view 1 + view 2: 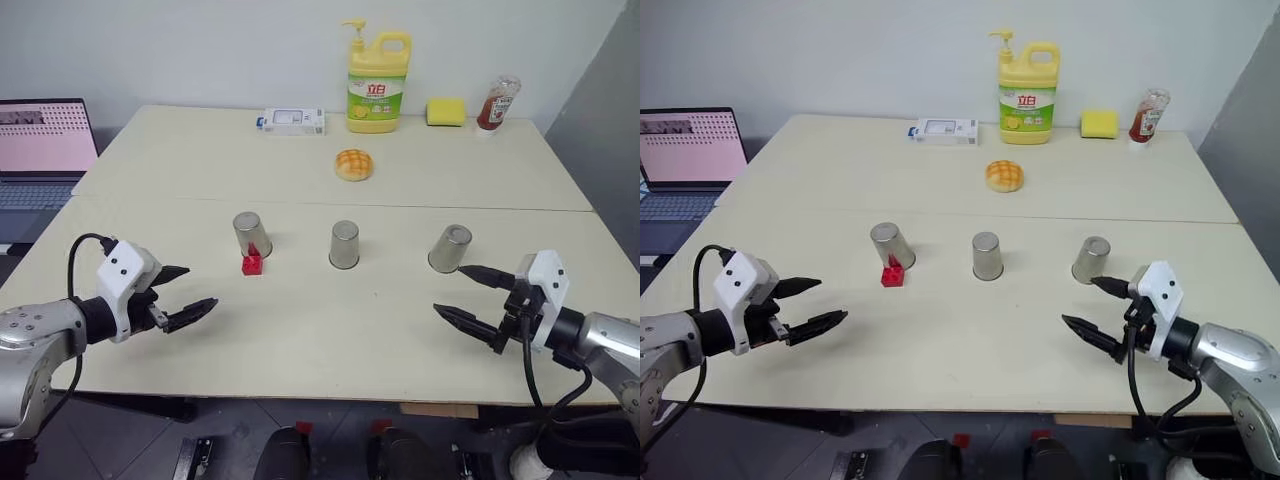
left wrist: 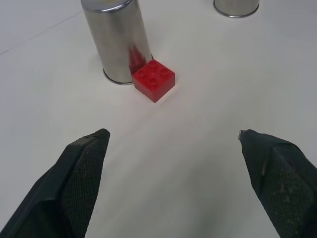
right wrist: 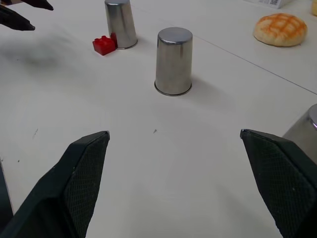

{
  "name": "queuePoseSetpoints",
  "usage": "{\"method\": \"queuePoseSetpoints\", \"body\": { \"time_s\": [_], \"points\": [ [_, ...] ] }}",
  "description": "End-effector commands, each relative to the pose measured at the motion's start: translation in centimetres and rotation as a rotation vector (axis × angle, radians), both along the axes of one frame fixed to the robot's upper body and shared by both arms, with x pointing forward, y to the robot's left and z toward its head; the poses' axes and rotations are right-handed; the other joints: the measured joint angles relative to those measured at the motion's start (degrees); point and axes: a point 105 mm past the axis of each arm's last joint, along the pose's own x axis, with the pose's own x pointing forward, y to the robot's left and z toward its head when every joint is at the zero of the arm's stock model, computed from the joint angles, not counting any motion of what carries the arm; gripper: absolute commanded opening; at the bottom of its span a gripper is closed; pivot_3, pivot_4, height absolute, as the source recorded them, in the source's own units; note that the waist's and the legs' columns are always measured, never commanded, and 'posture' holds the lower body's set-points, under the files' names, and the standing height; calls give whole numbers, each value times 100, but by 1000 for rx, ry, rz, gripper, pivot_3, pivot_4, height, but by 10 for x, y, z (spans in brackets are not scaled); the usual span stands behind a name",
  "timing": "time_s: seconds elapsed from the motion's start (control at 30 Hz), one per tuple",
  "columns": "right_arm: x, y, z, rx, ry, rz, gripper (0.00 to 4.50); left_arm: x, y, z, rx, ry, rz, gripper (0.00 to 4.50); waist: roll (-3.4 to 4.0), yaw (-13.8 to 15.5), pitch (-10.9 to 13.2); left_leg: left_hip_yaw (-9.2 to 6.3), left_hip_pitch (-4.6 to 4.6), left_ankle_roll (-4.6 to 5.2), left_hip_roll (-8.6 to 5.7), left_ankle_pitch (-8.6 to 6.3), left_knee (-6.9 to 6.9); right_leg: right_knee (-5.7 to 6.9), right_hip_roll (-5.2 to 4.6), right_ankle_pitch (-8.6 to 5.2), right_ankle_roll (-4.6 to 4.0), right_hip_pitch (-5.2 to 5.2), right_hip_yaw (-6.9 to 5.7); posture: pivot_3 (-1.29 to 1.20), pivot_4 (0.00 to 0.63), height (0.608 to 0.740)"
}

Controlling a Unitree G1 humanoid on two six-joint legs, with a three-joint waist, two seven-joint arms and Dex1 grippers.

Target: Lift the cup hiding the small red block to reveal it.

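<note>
Already exposed: small red block (image 1: 252, 263) sits on table (image 1: 300, 340), touching base of left cup (image 1: 251, 235). Cups inverted, so insides hidden (middle cup (image 1: 344, 244), right cup (image 1: 450, 248)). Left gripper (image 1: 180, 293) nearest, fingers spread wide, empty, block ahead of gap, apart. Right gripper (image 1: 470, 295) spread wide, empty, just beside right cup. Beyond: bread bun (image 1: 354, 164), then white box (image 1: 292, 121), yellow detergent bottle (image 1: 378, 80), sponge (image 1: 445, 112), ketchup bottle (image 1: 498, 103). Laptop (image 1: 40, 150) cut by left edge.
</note>
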Motion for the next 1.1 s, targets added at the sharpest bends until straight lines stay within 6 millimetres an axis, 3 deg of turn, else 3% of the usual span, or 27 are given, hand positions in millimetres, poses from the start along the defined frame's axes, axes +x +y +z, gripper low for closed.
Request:
{"method": "queuePoseSetpoints", "body": {
  "time_s": [0.03,0.53,1.1],
  "points": [
    [1,2,9,-10,-42,22,4500,-2,-1,14,2,-45,-10,4455,0,1,0,0,0,0,0,0,0,0,0,0,0,0,0,0,150,740],
    [2,2,11,-11,-46,26,4500,-3,-3,15,19,-46,-5,4455,0,1,0,-1,-1,0,-1,0,0,0,0,0,0,0,0,0,150,740],
    [0,-3,18,22,-56,-65,4500,10,-12,25,-25,-82,-89,4455,0,7,0,1,-1,0,-2,0,0,-1,0,0,0,1,1,0,150,740]
  ]
}}
